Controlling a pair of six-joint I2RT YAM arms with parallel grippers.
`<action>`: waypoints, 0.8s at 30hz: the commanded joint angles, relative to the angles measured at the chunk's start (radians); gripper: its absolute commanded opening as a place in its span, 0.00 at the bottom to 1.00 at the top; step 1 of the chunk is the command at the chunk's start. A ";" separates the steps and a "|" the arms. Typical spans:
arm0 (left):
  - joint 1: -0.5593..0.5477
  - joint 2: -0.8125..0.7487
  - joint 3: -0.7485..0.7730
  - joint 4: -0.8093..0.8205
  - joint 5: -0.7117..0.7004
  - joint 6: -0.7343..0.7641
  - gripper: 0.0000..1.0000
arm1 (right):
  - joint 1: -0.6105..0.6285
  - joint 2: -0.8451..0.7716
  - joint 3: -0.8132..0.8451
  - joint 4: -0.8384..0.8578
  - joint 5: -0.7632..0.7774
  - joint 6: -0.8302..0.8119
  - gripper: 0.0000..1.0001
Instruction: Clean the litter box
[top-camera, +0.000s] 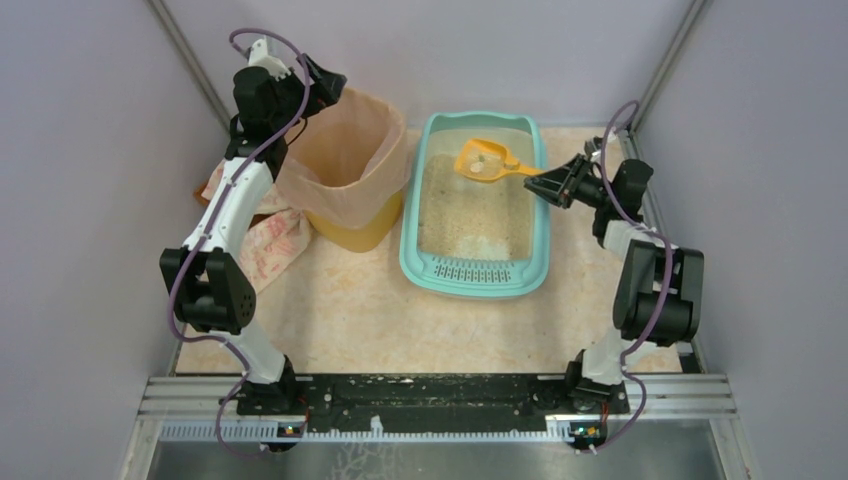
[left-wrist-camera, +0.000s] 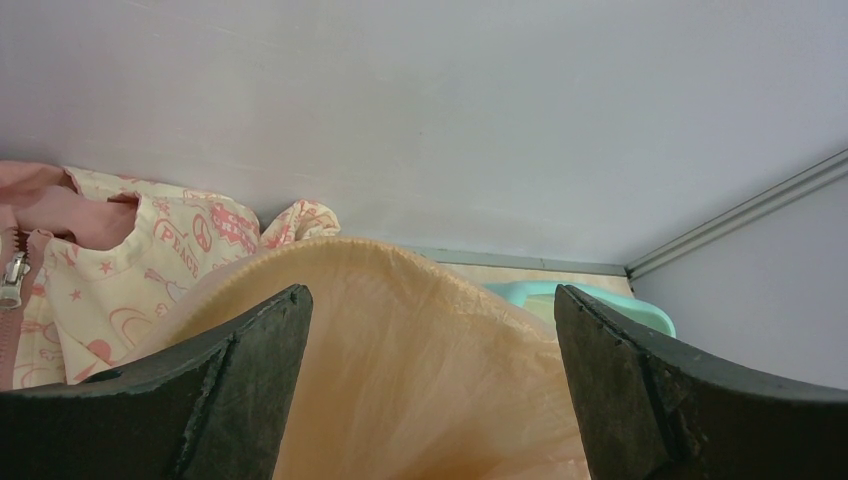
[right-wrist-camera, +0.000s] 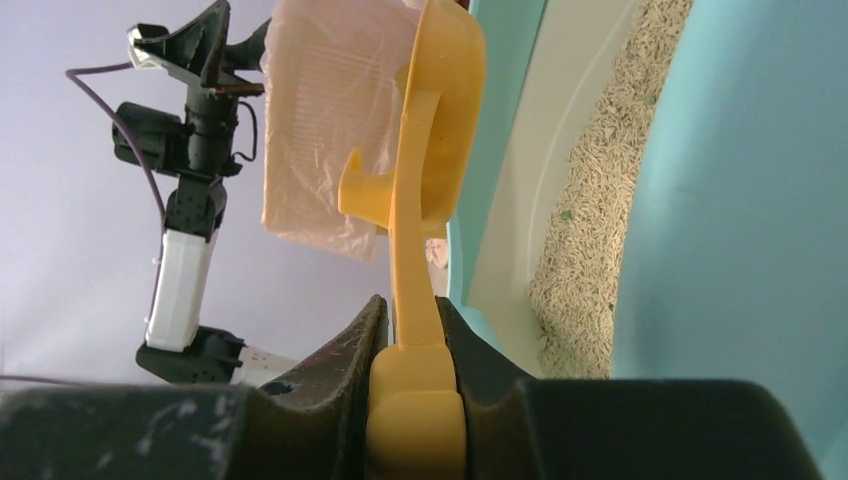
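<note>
The teal litter box (top-camera: 545, 215) sits mid-table with beige litter (top-camera: 470, 215) and a slotted grille at its near end. My right gripper (top-camera: 548, 183) is shut on the handle of a yellow scoop (top-camera: 488, 162) and holds it over the box's far part, with pale clumps in the scoop. In the right wrist view the scoop handle (right-wrist-camera: 412, 300) sits clamped between the jaws, with the box wall (right-wrist-camera: 740, 200) to the right. My left gripper (top-camera: 332, 88) is open above the far rim of the yellow bin's peach liner (top-camera: 350, 150). The liner (left-wrist-camera: 420, 370) fills the gap between its fingers (left-wrist-camera: 250, 380).
The round yellow bin (top-camera: 362, 232) stands left of the litter box. A patterned cloth (top-camera: 268, 245) lies left of the bin, and shows in the left wrist view (left-wrist-camera: 120, 290). Grey walls close in the back and sides. Bare beige tabletop (top-camera: 400, 330) lies in front.
</note>
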 joint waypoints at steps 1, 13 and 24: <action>0.005 -0.028 -0.007 0.035 0.013 0.004 0.96 | 0.081 -0.029 0.073 -0.152 -0.004 -0.151 0.00; 0.005 -0.025 -0.009 0.042 0.024 -0.012 0.96 | 0.066 -0.063 0.138 -0.507 0.013 -0.417 0.00; 0.005 -0.035 -0.025 0.045 0.029 -0.015 0.96 | 0.118 -0.091 0.359 -0.697 0.113 -0.463 0.00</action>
